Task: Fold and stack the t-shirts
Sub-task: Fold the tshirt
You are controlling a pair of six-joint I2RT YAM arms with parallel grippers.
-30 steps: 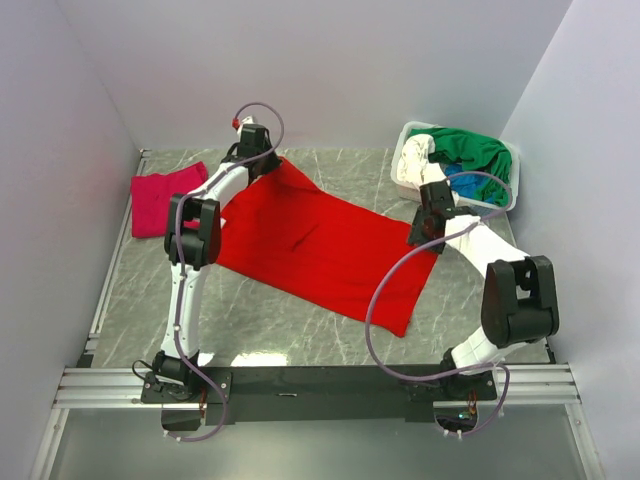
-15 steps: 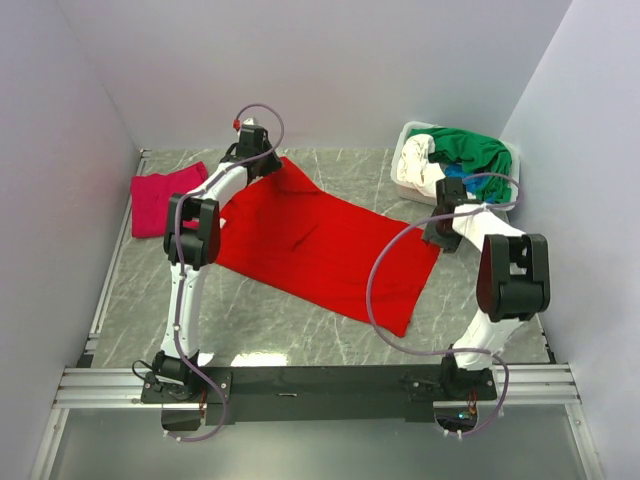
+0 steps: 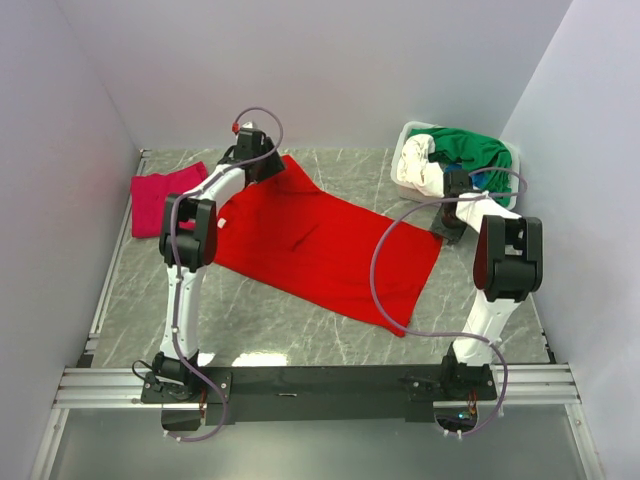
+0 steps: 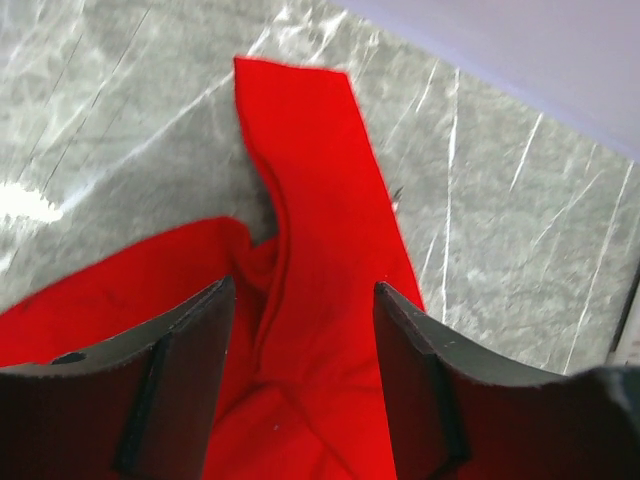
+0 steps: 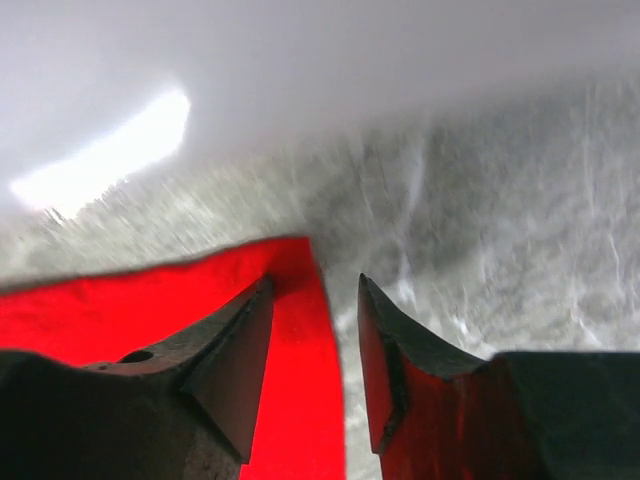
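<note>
A bright red t-shirt (image 3: pixel 320 245) lies spread flat across the middle of the table. My left gripper (image 3: pixel 262 165) hangs open over its far sleeve. In the left wrist view that sleeve (image 4: pixel 320 200) lies creased on the marble between and beyond the wide-apart fingers of the left gripper (image 4: pixel 302 288). My right gripper (image 3: pixel 450 225) is at the shirt's right corner. In the right wrist view it (image 5: pixel 315 283) stands open, one finger over the red corner (image 5: pixel 150 310), the cloth edge in the gap. A folded magenta-pink t-shirt (image 3: pixel 160 198) rests at far left.
A white basket (image 3: pixel 404 140) at the back right holds a green shirt (image 3: pixel 470 148), a white one (image 3: pixel 415 165) and a blue one (image 3: pixel 470 183). Walls close in at the left, back and right. The arm bases stand on the rail at the near edge.
My left gripper has opened and let go of the red sleeve. The right arm has swung back and right to the shirt's right corner, its jaws narrowing a little.
</note>
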